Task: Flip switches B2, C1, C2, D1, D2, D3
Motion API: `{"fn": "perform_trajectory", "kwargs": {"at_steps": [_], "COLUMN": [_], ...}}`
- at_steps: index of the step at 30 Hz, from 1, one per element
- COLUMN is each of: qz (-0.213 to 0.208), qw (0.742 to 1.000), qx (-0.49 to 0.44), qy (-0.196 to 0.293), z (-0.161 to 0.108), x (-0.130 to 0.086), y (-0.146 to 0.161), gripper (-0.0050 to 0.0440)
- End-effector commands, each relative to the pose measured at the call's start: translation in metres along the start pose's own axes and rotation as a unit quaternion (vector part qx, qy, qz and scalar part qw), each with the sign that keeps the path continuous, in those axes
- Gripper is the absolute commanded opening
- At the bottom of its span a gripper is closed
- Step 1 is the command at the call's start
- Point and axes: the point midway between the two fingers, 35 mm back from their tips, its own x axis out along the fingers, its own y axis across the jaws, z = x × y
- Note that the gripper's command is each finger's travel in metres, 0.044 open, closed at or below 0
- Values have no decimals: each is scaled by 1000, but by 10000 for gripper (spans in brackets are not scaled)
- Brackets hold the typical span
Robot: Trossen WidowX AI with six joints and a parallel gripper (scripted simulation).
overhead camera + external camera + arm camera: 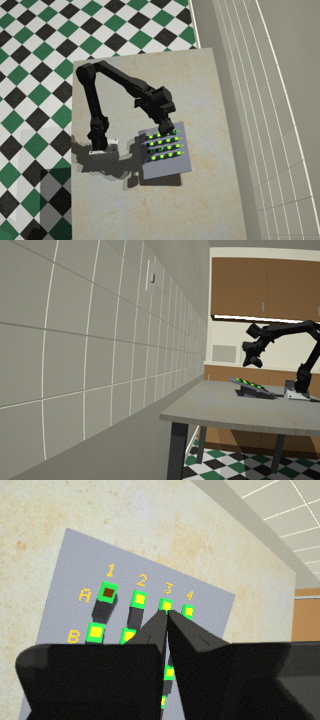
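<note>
The grey switch panel (165,150) lies tilted on the table, with a four-by-four grid of switches that have green-framed lamps. In the wrist view, lamp A1 (108,592) is dark, while A2 (139,599), B1 (96,632) and B2 (128,636) are lit. In the top view, A1 (175,131), D3 (152,150) and C3 (160,149) look dark and the other visible lamps are lit. My gripper (163,133) is shut and empty. It hovers above the column 1 edge of the panel, well clear of it in the exterior view (249,362). Its fingertips hide part of the grid.
The arm's base (103,148) stands on the table to the side of the panel nearest row D. A tiled wall (258,103) runs along the far table edge behind row A. The panel (248,386) rests on a small raised stand.
</note>
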Motion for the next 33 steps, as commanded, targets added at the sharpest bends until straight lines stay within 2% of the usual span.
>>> {"fn": "perform_trajectory", "kwargs": {"at_steps": [1,7,9,11,13,18,24,29,33], "qz": [58,157,157,198,220,224,222,222,224], "qw": [997,977,977,962,953,952,953,953,952], "qx": [29,109,109,148,170,170,177,177,179], "qy": [50,98,98,114,117,118,107,107,110], "z": [-16,-44,-44,-53,-57,-57,-65,-65,-69], "x": [6,8,8,4,3,4,31,33,42], "y": [-9,-14,-14,-12,-13,-11,8,9,14], "gripper": [0,-1,-1,-2,-3,-5,-42,-50,-50]}}
